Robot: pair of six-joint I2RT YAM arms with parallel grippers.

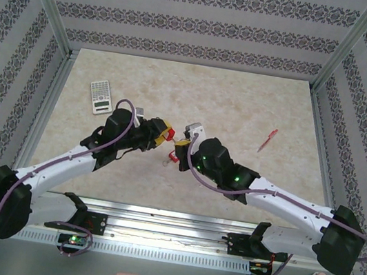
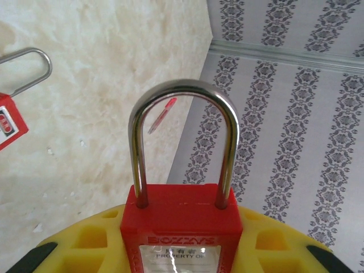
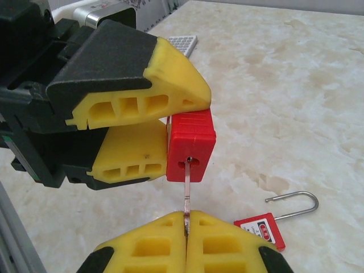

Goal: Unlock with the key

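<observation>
The right gripper [image 3: 186,219] has its yellow, hollow-celled fingers pressed together on the thin, flat metal key [image 3: 186,196], whose blade sits in the keyhole in the end face of the padlock [image 3: 190,145]. This padlock, a blocky red plastic body with a ribbed side and a smooth, polished steel shackle [image 2: 182,94] that is seated in the body, is clamped between the matching yellow fingers of the left gripper [image 3: 162,120] above the middle of the table [image 3: 284,85]. A second padlock [image 3: 261,228], also red, lies flat on the glossy, beige marbled surface nearby.
</observation>
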